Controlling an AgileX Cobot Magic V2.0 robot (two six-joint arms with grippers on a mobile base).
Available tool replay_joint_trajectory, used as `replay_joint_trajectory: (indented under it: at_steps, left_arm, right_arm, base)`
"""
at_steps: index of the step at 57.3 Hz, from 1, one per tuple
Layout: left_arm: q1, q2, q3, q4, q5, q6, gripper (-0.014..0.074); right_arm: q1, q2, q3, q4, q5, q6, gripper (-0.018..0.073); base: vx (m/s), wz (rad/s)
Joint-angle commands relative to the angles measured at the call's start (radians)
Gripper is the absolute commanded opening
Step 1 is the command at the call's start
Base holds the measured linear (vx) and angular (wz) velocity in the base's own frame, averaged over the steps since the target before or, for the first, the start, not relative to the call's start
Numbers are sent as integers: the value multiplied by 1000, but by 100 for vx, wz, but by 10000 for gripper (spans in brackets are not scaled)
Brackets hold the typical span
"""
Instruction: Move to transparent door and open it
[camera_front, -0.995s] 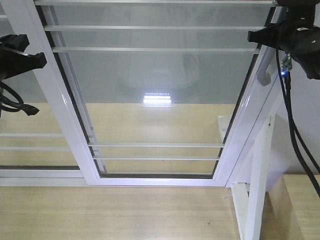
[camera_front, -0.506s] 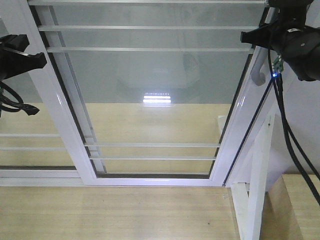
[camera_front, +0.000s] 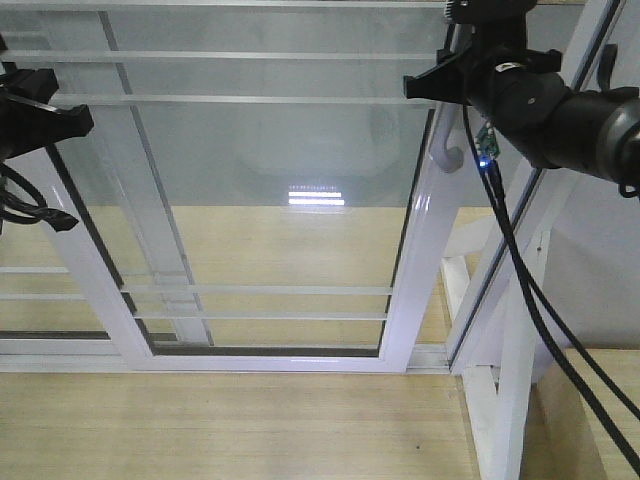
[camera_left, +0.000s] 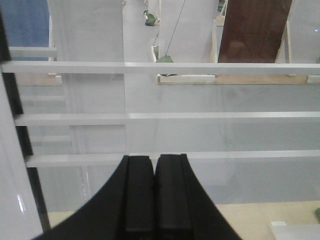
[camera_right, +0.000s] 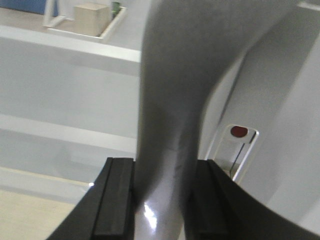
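Leftward since earlier slides the transparent door (camera_front: 270, 240), right claw (camera_right: 157, 200) clamped on its grey handle (camera_right: 170, 75); left claw (camera_left: 154, 190) closed, empty.

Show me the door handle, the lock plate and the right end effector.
door handle (camera_right: 172, 90): right wrist view, middle of the grey bar.
lock plate (camera_right: 238, 150): right wrist view, middle, under its red dot.
right end effector (camera_right: 159, 200): right wrist view, midway between fingers gripping the handle.

No legible text — none anywhere
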Motion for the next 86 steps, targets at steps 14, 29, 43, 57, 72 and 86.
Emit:
replay_joint_trajectory:
  at_steps: [14,29,43,57,72,86]
  left_arm:
    - [-6,-27,-34,-7,-82,-7,4]
    - [-6,-27,-34,-7,-84,-7,4]
    - [-6,-26,-34,-7,-86,-7,4]
    - [-6,-26,-34,-7,-85,-7,4]
    - [-7,-26,-34,-6,-68,-7,4]
    - [-7,-26,-34,1,-41,-8,13]
  right_arm:
    - [79,-72,-12,-93,55,-59,-3]
    - [138,-72,-12,-96,66,-33,-3]
    - [235,-72,-12,-177,47,-32,-3]
    - [269,-72,-12,-205,26,-32,-3]
    - [217,-151,-10,-157,20,-32,-3]
    - [93,-283,95,-89,26,-34,-3]
  base:
    - [0,0]
    - [0,0]
    - [0,-1]
    - [0,0]
    - [0,0]
    - [0,0]
